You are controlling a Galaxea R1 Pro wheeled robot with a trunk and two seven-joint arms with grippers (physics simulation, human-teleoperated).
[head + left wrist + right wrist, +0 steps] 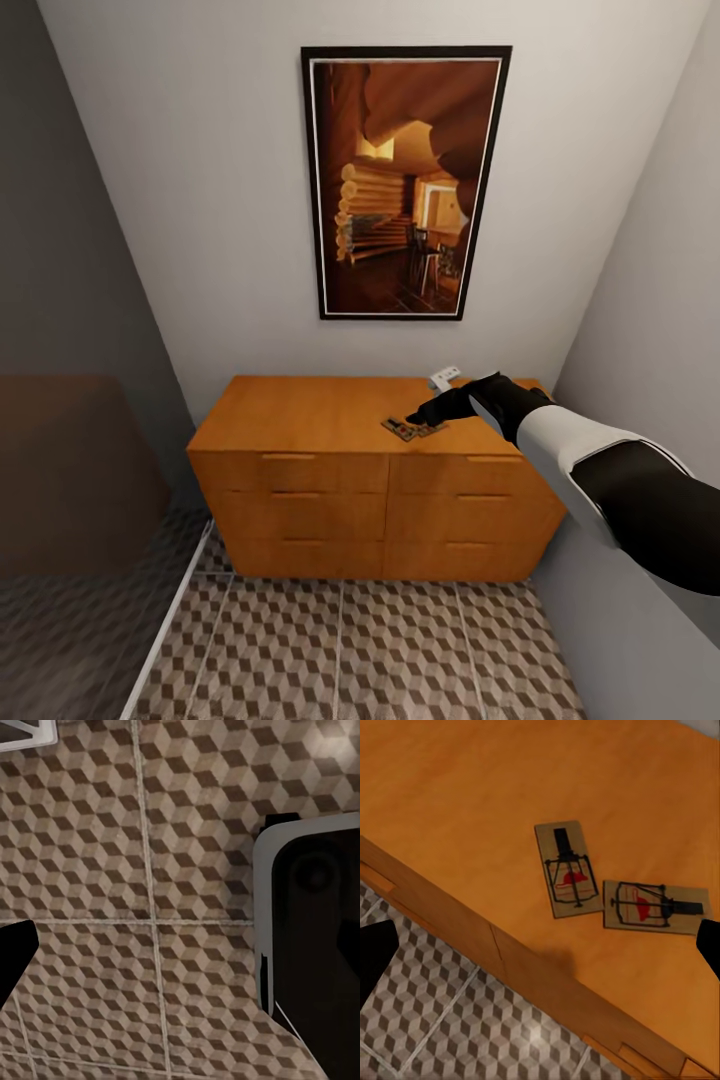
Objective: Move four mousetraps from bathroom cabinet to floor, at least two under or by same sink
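Reaching out from the right, our right arm stretches over the cabinet (330, 440), a wide, low orange-brown dresser with a flat top and two columns of drawers with slot handles, standing against the far wall under a framed picture (405, 183) of a log interior. Our right gripper (425, 412) hangs just above the right part of the cabinet top, near its front edge. In the right wrist view its two dark fingertips (373, 956) sit wide apart at the edges of the picture with nothing between them, so the jaws are spread and hold nothing.

We see two mousetraps lying flat on the cabinet top, close to the front edge. Each is a small tan wooden board with dark wire and a red spot. One mousetrap (565, 868) lies with its long side running away from the edge; the other mousetrap (655, 907) lies crosswise beside it, their corners almost touching. In the head view they show as a small dark cluster just below the gripper.

A small white object (445, 377) sits at the back of the top, near the wall.

The bathroom floor (350, 650), tiled in a brown, beige and white cube pattern with pale grout, spreads in front of the cabinet. Our left wrist camera looks down at these tiles (150, 870); we cannot tell whether the left gripper is open or closed.
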